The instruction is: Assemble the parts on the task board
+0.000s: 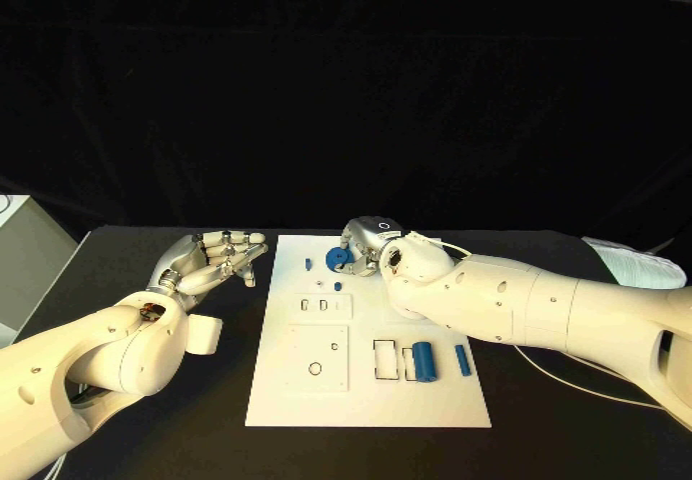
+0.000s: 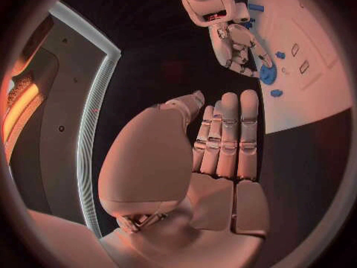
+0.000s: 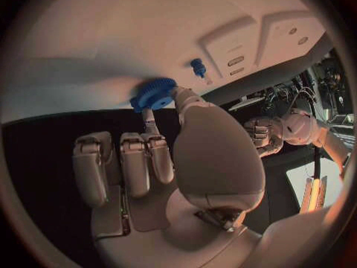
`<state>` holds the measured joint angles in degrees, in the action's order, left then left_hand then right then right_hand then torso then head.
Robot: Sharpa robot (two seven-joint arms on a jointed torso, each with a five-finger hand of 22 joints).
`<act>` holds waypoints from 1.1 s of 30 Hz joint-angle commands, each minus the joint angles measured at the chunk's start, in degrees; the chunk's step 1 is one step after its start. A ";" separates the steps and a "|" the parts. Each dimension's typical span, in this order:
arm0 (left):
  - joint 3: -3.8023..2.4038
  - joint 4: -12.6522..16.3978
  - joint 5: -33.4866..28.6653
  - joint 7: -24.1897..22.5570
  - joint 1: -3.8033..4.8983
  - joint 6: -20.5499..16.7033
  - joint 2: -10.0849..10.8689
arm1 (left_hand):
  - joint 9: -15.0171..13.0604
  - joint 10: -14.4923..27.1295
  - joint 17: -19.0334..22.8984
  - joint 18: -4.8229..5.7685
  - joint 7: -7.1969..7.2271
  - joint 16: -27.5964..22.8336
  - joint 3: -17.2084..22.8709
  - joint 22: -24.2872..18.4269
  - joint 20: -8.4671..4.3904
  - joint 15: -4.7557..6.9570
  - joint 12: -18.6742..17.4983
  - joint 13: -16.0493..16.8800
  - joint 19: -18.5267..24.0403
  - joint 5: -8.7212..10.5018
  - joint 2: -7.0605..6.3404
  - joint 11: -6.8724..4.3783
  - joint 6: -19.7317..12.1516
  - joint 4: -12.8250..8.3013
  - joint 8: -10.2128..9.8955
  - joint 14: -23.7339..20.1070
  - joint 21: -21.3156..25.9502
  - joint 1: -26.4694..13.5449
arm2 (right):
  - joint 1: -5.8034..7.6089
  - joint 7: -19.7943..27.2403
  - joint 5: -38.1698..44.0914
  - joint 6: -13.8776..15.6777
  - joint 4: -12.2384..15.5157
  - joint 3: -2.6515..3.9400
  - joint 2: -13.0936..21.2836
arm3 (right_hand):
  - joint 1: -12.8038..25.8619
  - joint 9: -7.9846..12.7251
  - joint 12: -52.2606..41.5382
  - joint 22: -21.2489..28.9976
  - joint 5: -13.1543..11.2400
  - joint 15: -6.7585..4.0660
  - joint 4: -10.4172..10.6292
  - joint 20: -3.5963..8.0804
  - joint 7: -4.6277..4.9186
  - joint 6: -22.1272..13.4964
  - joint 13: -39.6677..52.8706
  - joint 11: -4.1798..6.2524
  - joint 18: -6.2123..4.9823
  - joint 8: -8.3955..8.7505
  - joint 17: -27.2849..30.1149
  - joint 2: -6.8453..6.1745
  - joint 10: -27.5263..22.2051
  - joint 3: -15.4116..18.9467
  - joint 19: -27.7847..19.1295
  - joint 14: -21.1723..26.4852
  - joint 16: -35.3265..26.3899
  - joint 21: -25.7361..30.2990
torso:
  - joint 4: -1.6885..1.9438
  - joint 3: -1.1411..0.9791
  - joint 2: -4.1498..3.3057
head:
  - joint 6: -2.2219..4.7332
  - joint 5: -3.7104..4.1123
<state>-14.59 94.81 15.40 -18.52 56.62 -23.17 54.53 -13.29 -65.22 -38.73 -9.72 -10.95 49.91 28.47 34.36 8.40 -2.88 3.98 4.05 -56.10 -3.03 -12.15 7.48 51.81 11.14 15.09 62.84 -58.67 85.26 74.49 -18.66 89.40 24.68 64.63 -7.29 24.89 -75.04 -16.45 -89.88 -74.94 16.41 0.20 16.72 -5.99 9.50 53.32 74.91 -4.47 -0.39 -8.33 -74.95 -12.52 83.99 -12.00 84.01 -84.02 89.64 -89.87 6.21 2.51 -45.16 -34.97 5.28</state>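
I see my right hand (image 1: 378,246) over the far end of the white task board (image 1: 368,400), pinching a blue gear (image 1: 338,258) between thumb and a fingertip; the right wrist view shows the same gear (image 3: 152,93) held at its toothed rim, with the other fingers (image 3: 122,161) curled down beside it. The gear sits just above the board's far edge, but I cannot tell if it touches the board.

My left hand (image 1: 219,259) hovers over the black table (image 1: 101,270) just beside the board's left edge, holding nothing, its fingers (image 2: 231,134) straight and side by side, the palm turned toward the board.

On the board I make out a small blue pin (image 1: 307,265) near the far left, a blue cylinder (image 1: 424,360) lying in a recess near the near right, and a slim blue bar (image 1: 463,360) just beside it. One small blue piece and a small pale one stand between the gear and the raised white blocks.
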 commanded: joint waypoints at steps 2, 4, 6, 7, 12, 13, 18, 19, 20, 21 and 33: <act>-0.04 0.18 -0.07 -0.35 0.02 0.79 -0.02 | -0.05 0.34 -0.07 -0.87 0.01 0.19 0.36 0.05 -0.03 -0.05 -0.06 0.07 0.47 0.05 -0.15 -0.18 -0.48 0.10 -0.28 -0.21 -0.33 -0.58 | -0.16 1.21 -1.50 -1.77 0.20 -0.12 0.18 | 3.33 0.10 -0.12 -15.06 0.65 0.45 0.12 -0.51 0.02 -0.34 15.09 -0.45 0.39 0.51 -15.05 1.20 6.01 1.68 5.99 -5.98 0.36 -0.13 | 0.03 -0.03 0.02 | -0.07 -0.02; -0.04 0.17 -0.07 -0.32 0.02 0.83 -0.01 | -0.05 0.36 -0.07 -0.87 0.01 0.20 0.37 0.06 -0.02 -0.05 -0.07 0.07 0.49 0.05 -0.17 -0.17 -0.51 0.09 -0.29 -0.22 -0.36 -0.61 | -0.16 1.51 -2.02 -1.68 0.46 -0.12 0.36 | 4.02 0.12 -0.12 -15.06 1.05 0.47 0.11 -0.54 0.06 -0.29 15.09 -0.45 0.39 0.58 -15.05 1.45 6.01 1.93 5.99 -5.98 0.36 -0.13 | 0.04 -0.05 0.02 | -0.08 -0.01; -0.04 0.16 -0.07 -0.30 0.02 0.84 0.00 | -0.05 0.38 -0.07 -0.87 0.01 0.20 0.37 0.06 -0.02 -0.05 -0.08 0.06 0.49 0.05 -0.17 -0.17 -0.52 0.09 -0.29 -0.22 -0.36 -0.61 | -0.16 1.79 -2.71 -1.70 0.77 -0.12 0.55 | 4.09 0.12 -0.12 -15.06 1.12 0.48 0.10 -0.54 0.06 -0.27 15.09 -0.45 0.39 0.59 -15.05 1.48 6.01 1.96 5.99 -5.98 0.36 -0.13 | 0.04 -0.06 -0.01 | -0.05 -0.04; -0.04 0.15 -0.07 -0.27 0.02 0.83 0.01 | -0.05 0.38 -0.07 -0.87 0.01 0.20 0.37 0.06 -0.02 -0.05 -0.08 0.06 0.49 0.05 -0.17 -0.17 -0.52 0.09 -0.29 -0.22 -0.36 -0.61 | -0.16 1.97 -3.16 -1.77 0.96 -0.12 0.67 | 4.10 0.12 -0.12 -15.06 1.13 0.48 0.10 -0.54 0.06 -0.26 15.09 -0.45 0.39 0.58 -15.05 1.48 6.01 1.96 5.99 -5.98 0.36 -0.13 | 0.03 -0.07 -0.03 | -0.05 -0.07; -0.04 0.12 -0.04 -0.21 0.02 0.80 0.01 | -0.04 0.54 -0.06 -0.87 -0.05 0.22 0.37 0.09 -0.01 -0.07 -0.15 0.03 0.54 0.05 -0.27 -0.12 -0.66 0.05 -0.37 -0.24 -0.42 -0.67 | -0.16 2.50 -4.35 -2.42 1.31 -0.13 0.95 | 5.18 0.09 -0.12 -15.06 1.06 0.47 0.14 -0.54 0.01 0.03 15.09 -0.43 0.39 0.57 -15.05 1.61 6.01 2.47 5.99 -5.98 0.36 -0.13 | -0.01 -0.07 -0.02 | 0.02 -0.14; -0.04 0.12 -0.01 -0.20 0.02 0.79 0.01 | -0.04 0.60 -0.05 -0.87 -0.06 0.22 0.39 0.10 0.00 -0.07 -0.17 0.03 0.56 0.05 -0.31 -0.11 -0.71 -0.01 -0.39 -0.25 -0.45 -0.64 | -0.16 2.60 -4.54 -2.73 1.33 -0.13 0.99 | 5.41 0.08 -0.12 -15.06 1.05 0.44 0.14 -0.54 -0.03 0.14 15.09 -0.40 0.39 0.54 -15.05 1.72 6.01 2.55 5.99 -5.98 0.36 -0.13 | -0.03 -0.05 -0.02 | -0.02 -0.13; -0.04 0.11 0.05 -0.17 0.01 0.74 0.02 | -0.04 0.66 -0.04 -0.87 -0.09 0.23 0.43 0.12 0.00 -0.08 -0.18 0.02 0.59 0.05 -0.36 -0.10 -0.78 -0.12 -0.43 -0.27 -0.49 -0.56 | -0.17 2.85 -5.24 -4.16 1.39 -0.18 1.27 | 6.43 -0.08 -0.12 -15.06 1.15 0.20 0.10 -0.39 -0.37 1.12 15.09 -0.15 0.39 0.18 -15.05 2.51 6.01 2.62 5.99 -5.98 0.36 -0.13 | 0.02 -0.03 0.00 | -0.07 -0.14; -0.04 0.11 0.06 -0.16 0.01 0.73 0.02 | -0.04 0.66 -0.04 -0.87 -0.09 0.23 0.43 0.12 0.00 -0.08 -0.18 0.02 0.59 0.05 -0.36 -0.10 -0.78 -0.12 -0.43 -0.27 -0.49 -0.56 | -0.17 2.82 -5.29 -4.30 1.39 -0.19 1.33 | 6.46 -0.08 -0.12 -15.06 1.23 0.17 0.10 -0.37 -0.39 1.18 15.09 -0.12 0.39 0.16 -15.05 2.60 6.01 2.58 5.99 -5.98 0.36 -0.13 | 0.00 -0.04 0.00 | -0.08 -0.13; -0.04 0.11 0.06 -0.16 0.01 0.73 0.03 | -0.04 0.66 -0.04 -0.87 -0.09 0.23 0.43 0.12 0.00 -0.08 -0.18 0.02 0.59 0.05 -0.36 -0.10 -0.78 -0.12 -0.43 -0.27 -0.49 -0.56 | -0.17 2.73 -5.31 -4.40 1.39 -0.21 1.42 | 6.48 -0.09 -0.12 -15.06 1.29 0.16 0.10 -0.35 -0.40 1.20 15.09 -0.10 0.39 0.16 -15.05 2.64 6.01 2.56 5.99 -5.98 0.36 -0.13 | 0.00 -0.03 0.01 | -0.08 -0.13; -0.04 0.11 0.07 -0.16 0.01 0.72 0.04 | -0.04 0.66 -0.04 -0.87 -0.09 0.23 0.43 0.12 0.00 -0.08 -0.18 0.02 0.59 0.05 -0.36 -0.10 -0.78 -0.12 -0.43 -0.27 -0.49 -0.56 | -0.17 2.59 -5.26 -4.39 1.39 -0.22 1.51 | 6.48 -0.09 -0.12 -15.06 1.30 0.16 0.10 -0.35 -0.40 1.21 15.09 -0.10 0.39 0.16 -15.05 2.65 6.01 2.55 5.99 -5.98 0.36 -0.13 | -0.01 -0.03 0.01 | -0.07 -0.13; -0.04 0.07 0.08 -0.19 0.01 0.66 0.10 | -0.04 0.66 -0.04 -0.87 -0.09 0.23 0.43 0.12 0.00 -0.08 -0.18 0.02 0.59 0.05 -0.36 -0.10 -0.78 -0.12 -0.43 -0.27 -0.49 -0.56 | -0.27 1.68 -4.12 -3.30 2.92 -0.26 3.39 | 6.68 -0.08 -0.12 -15.06 2.16 0.08 0.08 -0.24 -0.44 1.34 15.09 -0.03 0.39 0.18 -15.05 2.84 6.01 2.38 5.99 -5.98 0.36 -0.13 | 0.02 -0.05 0.02 | -0.07 -0.20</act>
<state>-14.59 94.78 15.44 -18.41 56.62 -23.17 54.67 -13.27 -65.01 -38.73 -9.71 -11.06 49.90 28.63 34.42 8.40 -2.88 3.98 4.05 -56.10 -3.03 -12.38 7.27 51.29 10.98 14.82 62.84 -58.91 85.02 74.43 -16.89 84.82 22.70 67.31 -7.44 28.18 -68.61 -16.55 -89.88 -74.92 18.42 0.20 16.85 -5.97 9.10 54.98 74.94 -4.49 -0.39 -8.29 -74.93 -9.80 84.01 -9.50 84.00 -84.03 89.64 -89.87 6.21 2.47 -45.15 -35.08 5.11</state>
